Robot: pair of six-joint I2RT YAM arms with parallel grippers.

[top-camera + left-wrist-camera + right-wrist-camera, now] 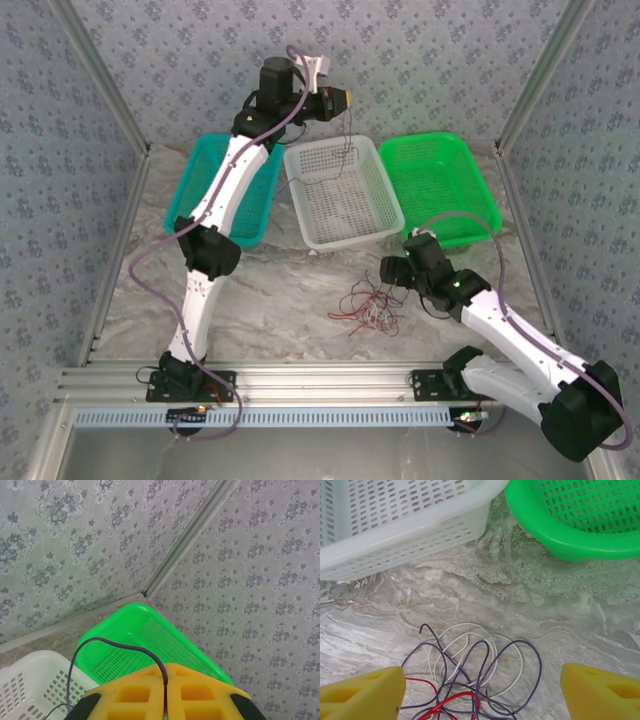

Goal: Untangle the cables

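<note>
Item 1: teal basket [205,170], upper left of the top view, partly covered by the left arm; contents cannot be made out.

Item 2: white basket [345,195], upper centre. One thin dark cable [115,640] trails down into it from above.

Item 3: green basket [440,185], upper right, beside the white one.

Item 4: cables [368,305], a loose tangle of red, dark and white strands on the marbled table [270,290], lower centre, in front of the white basket.

Item 5: left gripper [340,100], raised at top centre, yellow fingers pressed together on the dark cable.

Item 6: right gripper [480,680], spread wide over the tangle, gripping nothing.
</note>
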